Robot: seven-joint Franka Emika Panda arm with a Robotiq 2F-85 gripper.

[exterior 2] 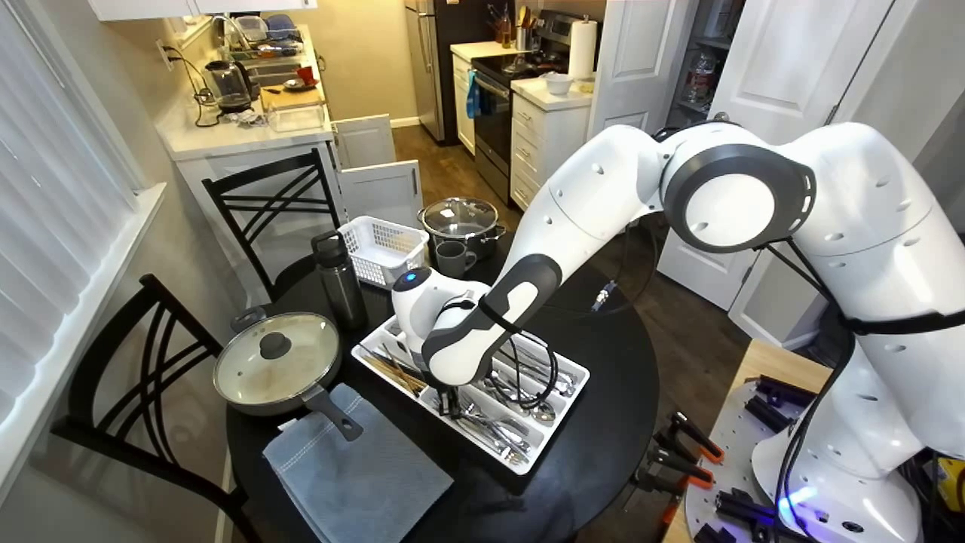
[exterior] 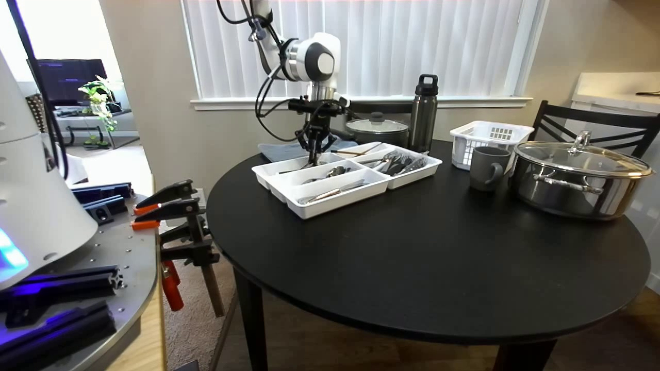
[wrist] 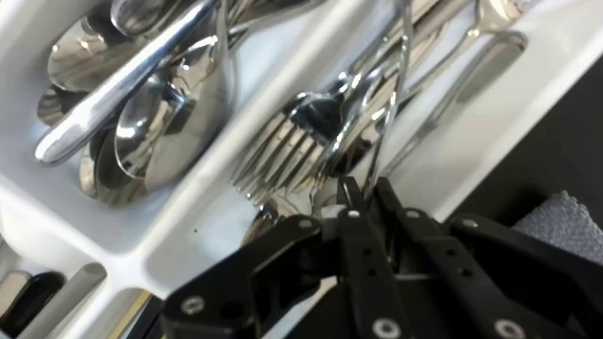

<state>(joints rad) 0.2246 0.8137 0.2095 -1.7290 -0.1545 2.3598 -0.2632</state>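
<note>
Arching, arm points tool down among cutlery.

Surface: a round, smooth, black tabletop on dark straight legs. Directly on it: a white plastic compartmented cutlery tray, lying flat. A blue-grey folded fabric cloth lies beside the tray, a strip of bare surface between the two. A shallow round pan with a knobbed glass lid stands near the edge, its long dark handle reaching over the cloth. A tall dark metal bottle with a black looped cap stands upright just beside the pan. Grouped close together: a white perforated plastic basket, a dark grey mug and a wide polished steel pot with a glass lid.
</note>
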